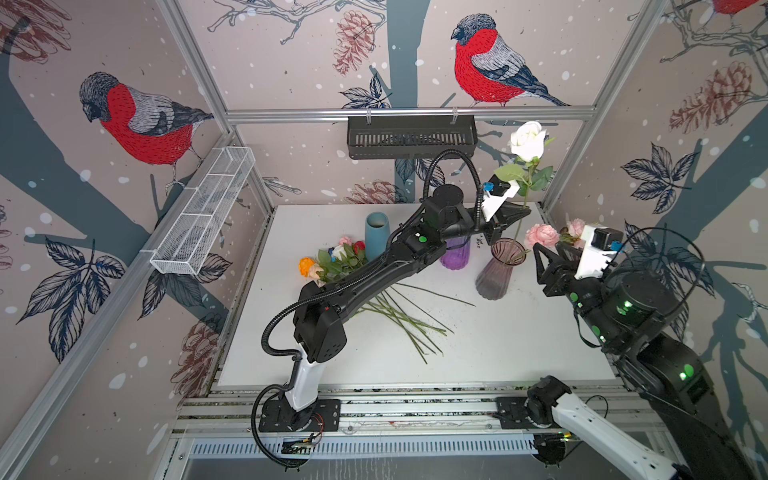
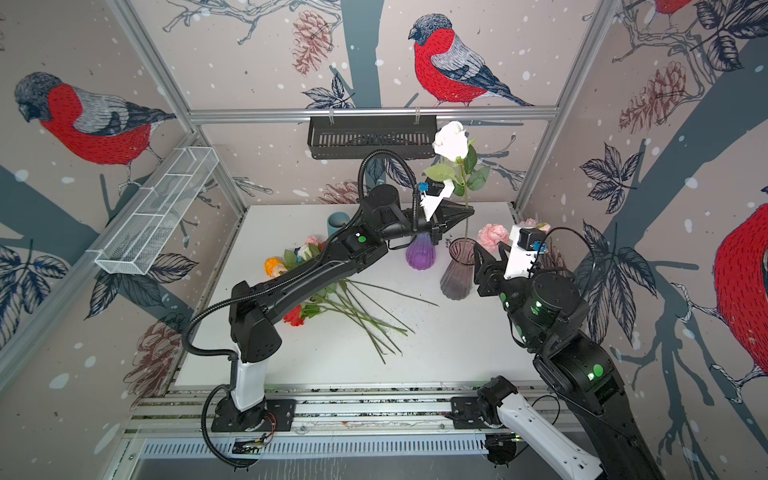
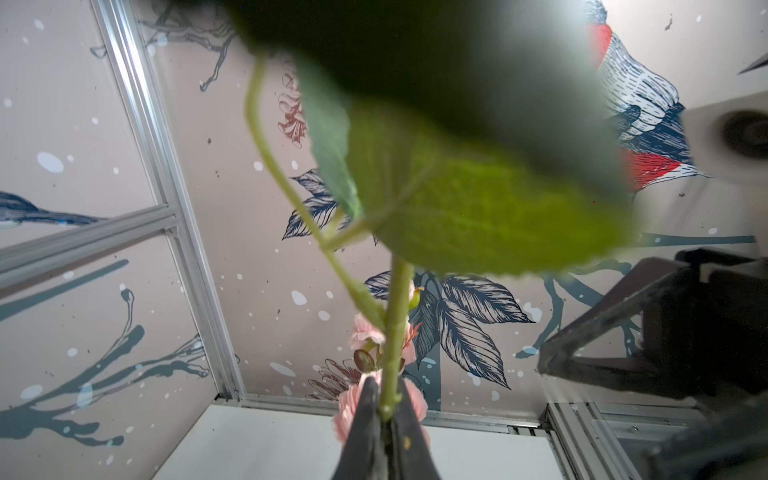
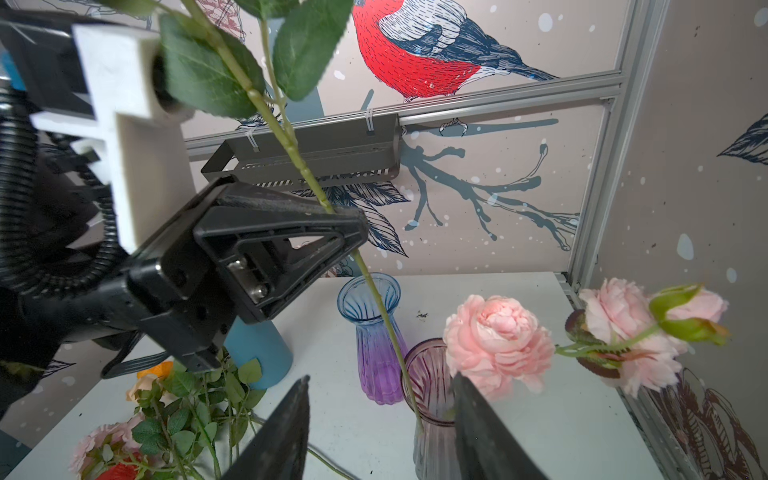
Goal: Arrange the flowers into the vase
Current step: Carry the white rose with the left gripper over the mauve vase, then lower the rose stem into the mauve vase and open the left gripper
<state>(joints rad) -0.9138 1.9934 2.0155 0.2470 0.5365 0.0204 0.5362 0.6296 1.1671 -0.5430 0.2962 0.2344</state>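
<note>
My left gripper [image 1: 524, 212] [image 2: 468, 212] [image 3: 384, 386] is shut on the green stem [image 3: 395, 332] of a white rose [image 1: 528, 140] [image 2: 450, 139], held upright above the table. The stem's lower end sits inside the mouth of the smoky glass vase [image 1: 496, 272] [image 2: 457, 274] [image 4: 432, 415]. Pink flowers [image 1: 540, 236] [image 4: 496, 336] lean out at the vase's rim. Just right of the vase, my right gripper [image 1: 548, 253] [image 2: 490, 249] [image 4: 381, 380] stands open and holds nothing. Several more flowers [image 1: 340, 257] [image 2: 299, 257] lie in a pile on the table under the left arm.
A purple glass vase [image 1: 455, 255] and a blue cylinder vase [image 1: 377, 235] stand behind the left arm. A black basket [image 1: 411, 136] hangs on the back rail. A white mesh basket [image 1: 203, 212] hangs on the left wall. Long stems [image 1: 399, 316] fan across the table's middle.
</note>
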